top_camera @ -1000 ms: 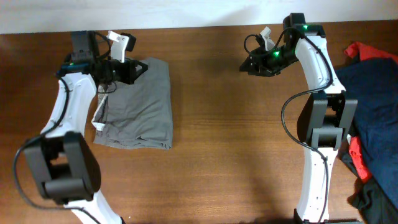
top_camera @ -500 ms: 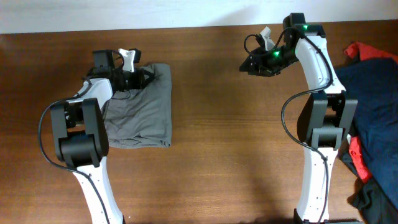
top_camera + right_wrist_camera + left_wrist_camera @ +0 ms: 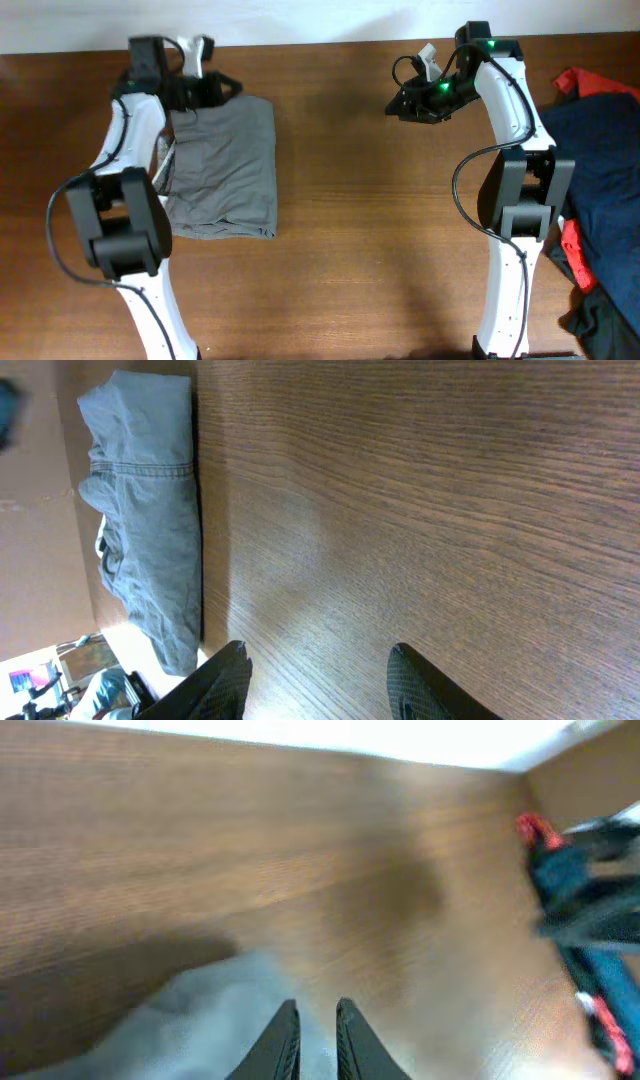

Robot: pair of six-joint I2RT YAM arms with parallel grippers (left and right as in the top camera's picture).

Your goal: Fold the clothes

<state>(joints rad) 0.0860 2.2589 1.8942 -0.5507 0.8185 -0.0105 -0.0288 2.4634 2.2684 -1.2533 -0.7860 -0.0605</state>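
The grey-olive garment [image 3: 225, 165] lies folded into a rough rectangle on the left of the wooden table, pale lining showing along its left edge. It also shows in the right wrist view [image 3: 150, 510] and, blurred, in the left wrist view [image 3: 200, 1020]. My left gripper [image 3: 225, 88] hovers at the garment's far edge with its fingers [image 3: 316, 1020] nearly together and nothing visibly between them. My right gripper [image 3: 395, 105] is open and empty over bare wood [image 3: 318, 650], well right of the garment.
A navy blue garment [image 3: 600, 170] and a red cloth [image 3: 590, 80] are piled at the table's right edge. They show blurred in the left wrist view [image 3: 570, 880]. A pale wall runs along the table's far edge.
My left arm has swung about and its gripper has come down from the garment's top left part to its far edge. The garment's top edge has flattened. The right arm has not moved.
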